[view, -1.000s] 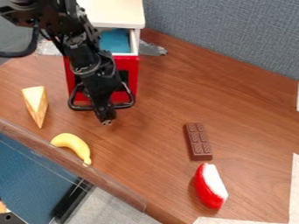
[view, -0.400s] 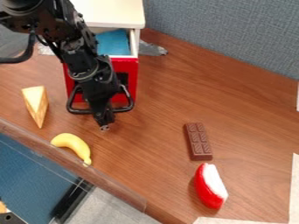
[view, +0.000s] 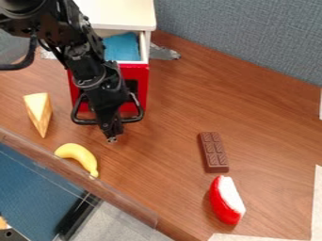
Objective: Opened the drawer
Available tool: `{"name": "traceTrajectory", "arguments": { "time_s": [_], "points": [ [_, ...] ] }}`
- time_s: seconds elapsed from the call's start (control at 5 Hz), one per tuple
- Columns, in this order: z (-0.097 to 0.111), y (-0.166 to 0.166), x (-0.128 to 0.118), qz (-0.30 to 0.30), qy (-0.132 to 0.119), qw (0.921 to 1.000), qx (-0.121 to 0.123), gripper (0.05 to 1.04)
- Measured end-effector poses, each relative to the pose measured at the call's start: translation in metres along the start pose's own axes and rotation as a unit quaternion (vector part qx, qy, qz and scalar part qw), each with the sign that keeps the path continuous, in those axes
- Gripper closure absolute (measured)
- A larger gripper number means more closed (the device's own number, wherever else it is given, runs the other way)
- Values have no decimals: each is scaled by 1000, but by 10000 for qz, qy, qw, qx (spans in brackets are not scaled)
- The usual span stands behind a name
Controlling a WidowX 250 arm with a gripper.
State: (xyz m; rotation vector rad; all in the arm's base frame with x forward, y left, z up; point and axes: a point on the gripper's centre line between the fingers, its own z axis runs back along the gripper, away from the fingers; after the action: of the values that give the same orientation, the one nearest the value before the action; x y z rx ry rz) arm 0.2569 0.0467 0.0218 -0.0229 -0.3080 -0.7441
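Drawer state: the drawer [view: 140, 77] is standing out from under the top of the white-topped cabinet [view: 119, 14], on its camera-facing side, its inside showing a blue lining [view: 124, 46]. You are probably looking at the task as good as done; how much further the drawer would come, you cannot tell.

Gripper: you are holding the gripper [view: 112, 137] low on the near side of the cabinet, crossing over the dark handle [view: 84, 122]. Reason, as judged: from there it would be bearing on the loop from the cabinet side and drawing the drawer toward the camera. You cannot tell whether the jaws are sitting apart or together, nor whether they are touching the handle; the arm is hiding that part. A hook would be needing no clamp, the handle being a wide loop.

Surroundings: the yellow wedge [view: 39, 113] is lying on the cabinet's near side, toward the picture's left; the banana [view: 79, 156] is lying nearer the camera, ahead of the cabinet. The chocolate bar [view: 213, 151] and the red and white piece [view: 227, 199] are lying to the cabinet's near right, well apart from it. This spacing is leaving the drawer its way out.

Next, if you are judging it open enough: you are wanting to clear the handle gently, since a snag could be dragging the drawer or shifting the cabinet.
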Motion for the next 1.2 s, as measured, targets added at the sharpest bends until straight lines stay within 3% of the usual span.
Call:
{"name": "traceTrajectory", "arguments": {
  "time_s": [0.4,0.6,0.8,1.0,1.2],
  "points": [
    [5,-4,1,-4,-26,9999,-106,897],
    [10,1,-1,379,-84,9990,-207,657],
    [10,2,-4,422,11,9989,-190,341],
    [17,1,-2,409,3,9989,-239,94],
    [32,1,-3,507,-59,9984,-228,78]
  ]
}}
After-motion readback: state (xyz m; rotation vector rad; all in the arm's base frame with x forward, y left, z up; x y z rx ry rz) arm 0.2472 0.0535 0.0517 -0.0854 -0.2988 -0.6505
